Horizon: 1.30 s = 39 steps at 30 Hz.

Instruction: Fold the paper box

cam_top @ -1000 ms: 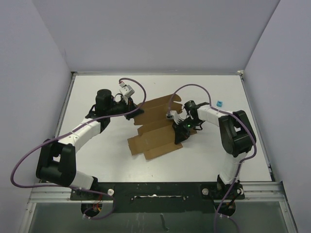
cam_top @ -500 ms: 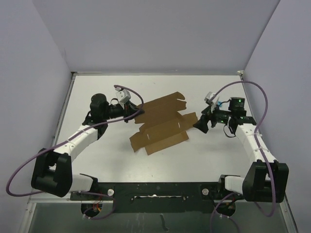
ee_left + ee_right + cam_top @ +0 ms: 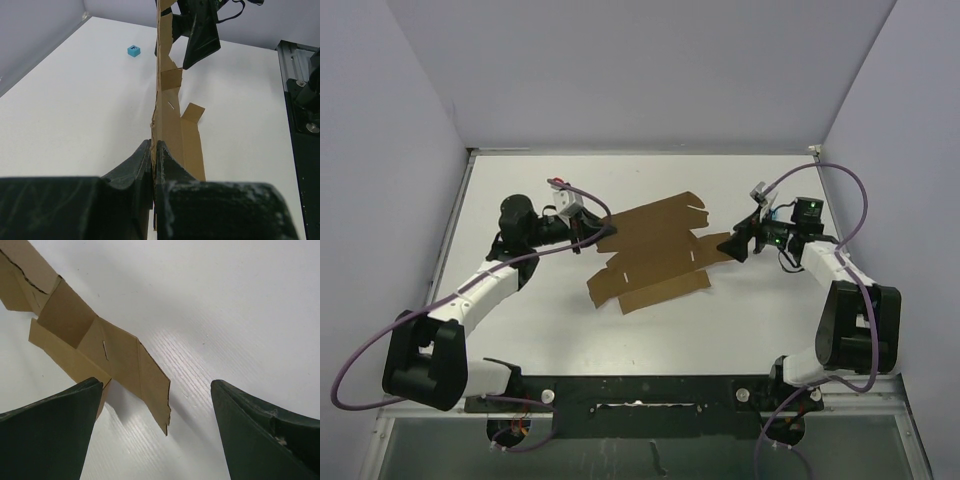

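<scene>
The paper box [image 3: 655, 250] is a partly folded brown die-cut cardboard sheet with flaps and slits, lying mid-table with its left end lifted. My left gripper [image 3: 603, 228] is shut on that left edge; in the left wrist view the fingers [image 3: 165, 162] pinch the sheet [image 3: 167, 100] edge-on. My right gripper [image 3: 732, 245] stands open just off the box's right end. The right wrist view shows a loose corner flap [image 3: 125, 357] reaching between the wide-apart fingers of the right gripper [image 3: 156, 385], touching neither.
A tiny blue cube [image 3: 133, 50] sits on the white table beyond the box's right end, near the right arm. Grey walls close in the table on three sides. The black base rail [image 3: 640, 395] runs along the near edge.
My right gripper has opened and swung from over the box's middle out to its right end. The left arm shifted slightly left, still holding the edge.
</scene>
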Available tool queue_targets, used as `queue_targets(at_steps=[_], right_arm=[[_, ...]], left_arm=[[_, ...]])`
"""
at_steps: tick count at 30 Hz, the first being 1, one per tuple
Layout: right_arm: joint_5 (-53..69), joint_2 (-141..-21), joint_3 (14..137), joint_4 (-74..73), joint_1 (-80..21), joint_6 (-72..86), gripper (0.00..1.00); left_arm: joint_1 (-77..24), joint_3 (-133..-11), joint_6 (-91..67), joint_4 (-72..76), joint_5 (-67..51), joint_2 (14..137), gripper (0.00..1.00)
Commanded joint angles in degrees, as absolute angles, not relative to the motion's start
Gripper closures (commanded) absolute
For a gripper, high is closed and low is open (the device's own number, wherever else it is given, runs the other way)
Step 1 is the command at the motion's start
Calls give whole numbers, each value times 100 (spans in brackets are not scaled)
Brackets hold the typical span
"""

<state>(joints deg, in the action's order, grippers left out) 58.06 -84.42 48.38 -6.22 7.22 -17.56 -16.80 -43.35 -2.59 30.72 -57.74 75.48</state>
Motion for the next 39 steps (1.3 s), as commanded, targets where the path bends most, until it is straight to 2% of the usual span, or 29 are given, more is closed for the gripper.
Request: queue_targets(at_steps=[1,5,7,9,11,14,16,21,24,31,39], right_arm=[[6530,-8275,5097,-816,762,-2248,9],[7137,-7427,4961,-1004,827,-2641,10],[7060,-7148,4653,-354,864,-1989,10],[6924,-7154,4339,450,894,-874,16],[6752,-7348,4164,1055,896,-99,30],[6231,-7713,4081,1467,910,654,59],[6009,-7953,3996,1767,909,1111,75],[5621,-8550,3819,2428,794,1760,96],[5689,-8920,3852,2840,692,2117,97],[5897,-9110,3775,4538,439,3364,89],[5587,-8755,4006,5794,413,4977,87]], left_arm=[[-1592,-4448,-529,3551,-5880,7335,100],[-1384,-4642,-1229,3491,-5485,7475,100],[-1168,-4733,-1990,3833,-5376,7638,100],[-976,-4722,-2951,4485,-5278,7916,100],[-782,-4717,-3915,5114,-5168,8135,100],[-373,-4531,-5381,5800,-4764,8197,100],[-280,-4325,-5794,5781,-4426,7981,100],[-424,-4142,-6219,5207,-3509,7153,100],[-757,-4207,-6329,4929,-2920,6744,100],[-1876,-4664,-6425,4523,-1735,6244,100],[-3079,-5693,-6143,4355,-1036,6505,100]])
